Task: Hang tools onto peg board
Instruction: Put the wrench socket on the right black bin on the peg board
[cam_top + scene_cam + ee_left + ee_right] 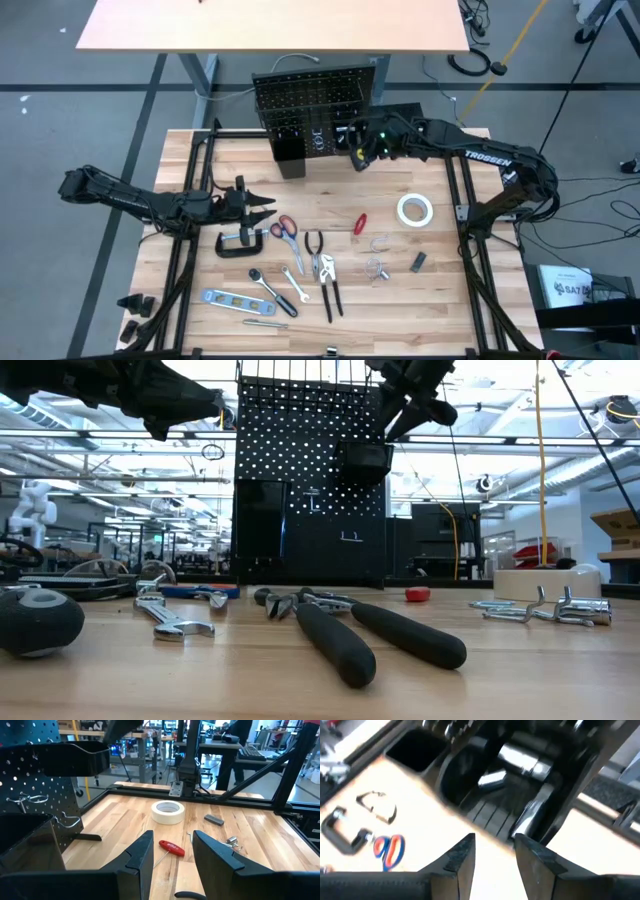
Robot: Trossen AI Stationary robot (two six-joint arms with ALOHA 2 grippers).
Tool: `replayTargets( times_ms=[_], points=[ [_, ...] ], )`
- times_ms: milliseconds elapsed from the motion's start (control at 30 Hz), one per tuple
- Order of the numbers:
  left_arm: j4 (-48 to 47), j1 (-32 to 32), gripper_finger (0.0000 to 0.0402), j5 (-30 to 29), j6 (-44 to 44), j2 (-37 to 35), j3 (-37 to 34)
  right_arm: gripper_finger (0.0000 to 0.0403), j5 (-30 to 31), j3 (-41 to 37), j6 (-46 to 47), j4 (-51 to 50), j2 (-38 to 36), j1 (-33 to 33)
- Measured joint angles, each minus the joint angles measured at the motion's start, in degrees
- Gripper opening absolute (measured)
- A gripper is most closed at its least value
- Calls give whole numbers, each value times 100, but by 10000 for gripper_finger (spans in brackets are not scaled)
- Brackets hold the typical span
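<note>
**Right gripper at the peg board, tools on the table**

High view: right gripper (357,152) beside the peg board (312,100); left gripper (268,208) over the table (440,290), near the scissors (284,229).

Wrist views: both grippers' fingers parted, holding nothing.

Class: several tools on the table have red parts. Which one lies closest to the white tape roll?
The red screwdriver, lying just left of the tape roll. The red-handled scissors lie farther left, near the C-clamp.
</note>
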Motion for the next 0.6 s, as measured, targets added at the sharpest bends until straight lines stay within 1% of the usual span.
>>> replayTargets(
  times_ms=[200,433,533,600],
  points=[
    [7,0,132,1,-2,-1,0,130,-2,0,340,-472,0,658],
    [11,0,132,1,-2,0,0,130,-2,-15,897,-1125,1,1665],
    [9,2,132,23,-65,1,0,130,4,-163,1180,-1150,2,2179],
    [-75,2,132,219,-174,1,34,130,17,-313,1355,-1117,2,2535]
  ],
)
